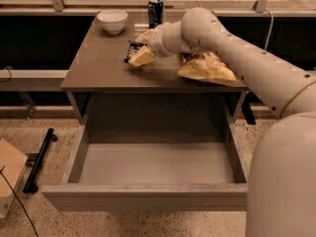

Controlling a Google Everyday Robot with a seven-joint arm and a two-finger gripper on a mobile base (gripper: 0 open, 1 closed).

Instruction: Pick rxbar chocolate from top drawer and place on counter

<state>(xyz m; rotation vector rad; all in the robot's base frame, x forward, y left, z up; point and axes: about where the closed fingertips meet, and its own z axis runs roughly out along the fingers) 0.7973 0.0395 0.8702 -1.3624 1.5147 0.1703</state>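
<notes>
The rxbar chocolate (132,50), a small black wrapper, sits between the two pale fingers of my gripper (138,47), low over the middle of the counter (98,68). The gripper is opening around the bar. I cannot tell whether the bar touches the counter. The top drawer (148,197) is pulled fully open below the counter, and its pale grey floor (155,163) holds nothing. My arm reaches in from the right and crosses over the counter's right side.
A white bowl (112,20) and a dark can (155,12) stand at the counter's back edge. A brown-and-yellow chip bag (207,68) lies on the counter's right side. A black bar (39,159) and a cardboard box (9,177) lie on the floor to the left.
</notes>
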